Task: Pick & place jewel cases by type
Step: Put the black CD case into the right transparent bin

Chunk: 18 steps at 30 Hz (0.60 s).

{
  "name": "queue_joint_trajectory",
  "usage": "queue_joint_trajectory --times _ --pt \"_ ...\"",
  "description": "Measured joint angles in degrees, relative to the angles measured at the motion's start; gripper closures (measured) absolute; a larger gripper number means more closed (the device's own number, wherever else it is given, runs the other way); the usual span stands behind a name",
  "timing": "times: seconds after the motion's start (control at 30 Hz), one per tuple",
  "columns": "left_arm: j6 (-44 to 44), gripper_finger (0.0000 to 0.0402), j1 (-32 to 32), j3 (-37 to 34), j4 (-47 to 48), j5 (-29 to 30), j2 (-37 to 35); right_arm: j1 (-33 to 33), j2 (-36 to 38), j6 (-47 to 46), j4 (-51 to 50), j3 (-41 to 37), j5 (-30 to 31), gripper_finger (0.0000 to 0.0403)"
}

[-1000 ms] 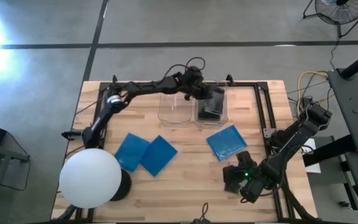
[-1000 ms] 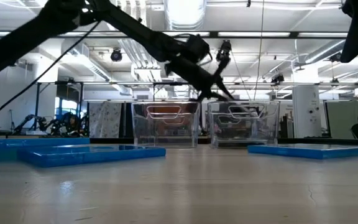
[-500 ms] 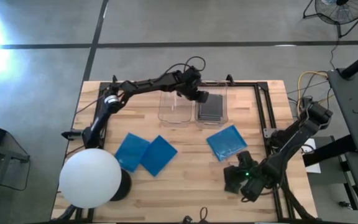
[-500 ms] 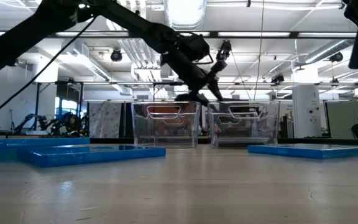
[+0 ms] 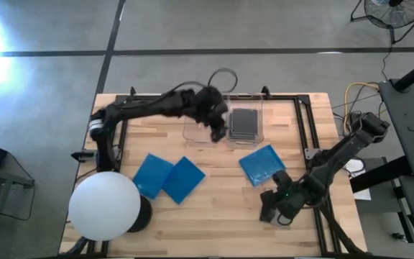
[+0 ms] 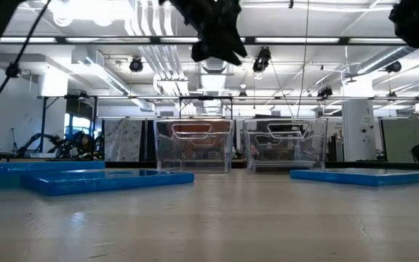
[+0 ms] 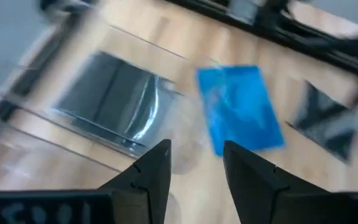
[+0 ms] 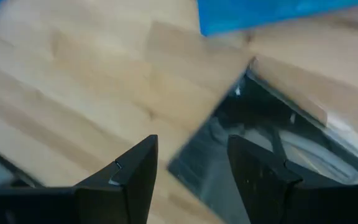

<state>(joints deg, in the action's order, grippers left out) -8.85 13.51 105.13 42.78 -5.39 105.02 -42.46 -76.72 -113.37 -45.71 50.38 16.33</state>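
Left end effector, fingers apart, empty, beside grey jewel cases in bin.

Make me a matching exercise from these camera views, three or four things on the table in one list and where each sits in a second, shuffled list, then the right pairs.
Things:
1. stack of dark grey square jewel cases
2. large white sphere
3. lone bright blue square jewel case
4. left gripper

Places:
A. at the table's near-left corner
B. flat on the wood, just in front of the two clear bins
C. inside the right-hand clear plastic bin
D. over the left-hand clear plastic bin

Pairs: 1-C, 2-A, 3-B, 4-D
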Motion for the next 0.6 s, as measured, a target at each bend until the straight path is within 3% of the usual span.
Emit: queue_joint_trajectory --times 0.3,0.5,0.6 --pt "-8.7 0.0274 -11.0 -22.0 -8.1 0.2 -11.3 0.3 -1.4 4.0 11.8 -4.9 -21.6 0.0213" --pt "-18.8 0.0274 -14.4 -38.0 -18.2 1.5 -20.0 -0.5 -3.5 0.7 13.7 -5.1 -23.2 0.0213" --pt "-22.3 0.0274 -15.1 -44.4 -21.1 2.6 -24.1 -0.5 -5.1 -0.9 15.0 -5.5 -30.1 0.0213"
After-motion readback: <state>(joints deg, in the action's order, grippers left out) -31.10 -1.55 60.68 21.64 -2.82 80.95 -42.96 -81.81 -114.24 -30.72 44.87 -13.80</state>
